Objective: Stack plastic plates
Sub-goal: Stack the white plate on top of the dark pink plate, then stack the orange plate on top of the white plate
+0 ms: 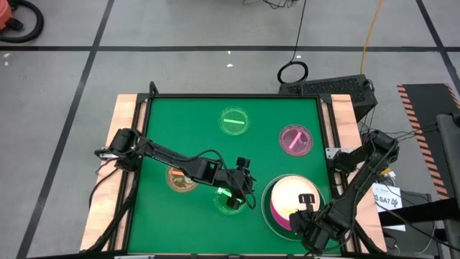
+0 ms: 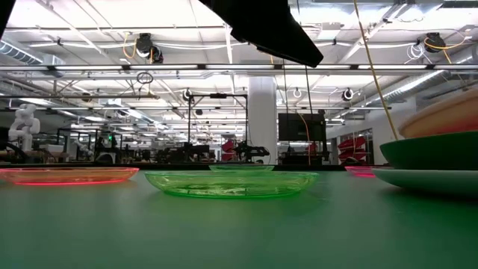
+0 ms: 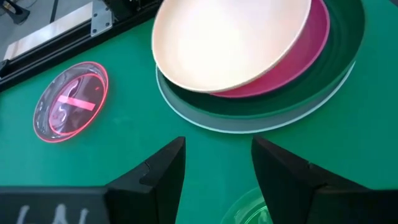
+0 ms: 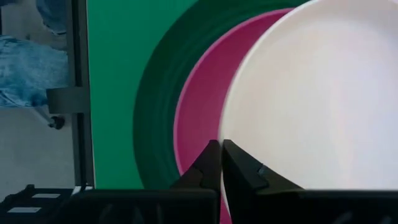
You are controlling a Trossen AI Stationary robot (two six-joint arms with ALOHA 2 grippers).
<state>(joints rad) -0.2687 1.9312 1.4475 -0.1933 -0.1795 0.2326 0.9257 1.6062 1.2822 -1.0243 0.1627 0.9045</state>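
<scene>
A stack of round plastic plates sits at the near right of the green table mat [image 1: 187,129]: a cream-white medium plate [image 1: 296,193] lies on top, tilted and offset over a magenta-pink medium plate [image 1: 279,216], which rests in a large dark green plate [image 3: 339,74] on a large pale blue plate [image 3: 249,127] whose rim shows as a thin light edge. The right gripper [image 1: 307,208] hovers at the near edge of this stack, its two dark fingers [image 4: 239,168] pressed together with the cream plate's rim between them, their tips over the line where cream plate meets pink.

Four small translucent plates lie apart on the mat. A small green one [image 1: 230,201] lies just left of the stack, and the left gripper [image 1: 241,188] hangs over it with its fingers [image 3: 158,171] spread apart and empty; in the left wrist view the green rim shows below the gap. A small orange plate [image 1: 182,180] lies farther left, under the left arm. A second small green plate [image 1: 235,120] sits toward the far middle of the mat, and a small pink plate [image 1: 295,139] lies to its right, beyond the stack.

The mat is framed by a pale wooden tabletop [image 1: 122,115]. A black keyboard-like unit [image 1: 330,88] rests on the grey floor past the far right corner.
</scene>
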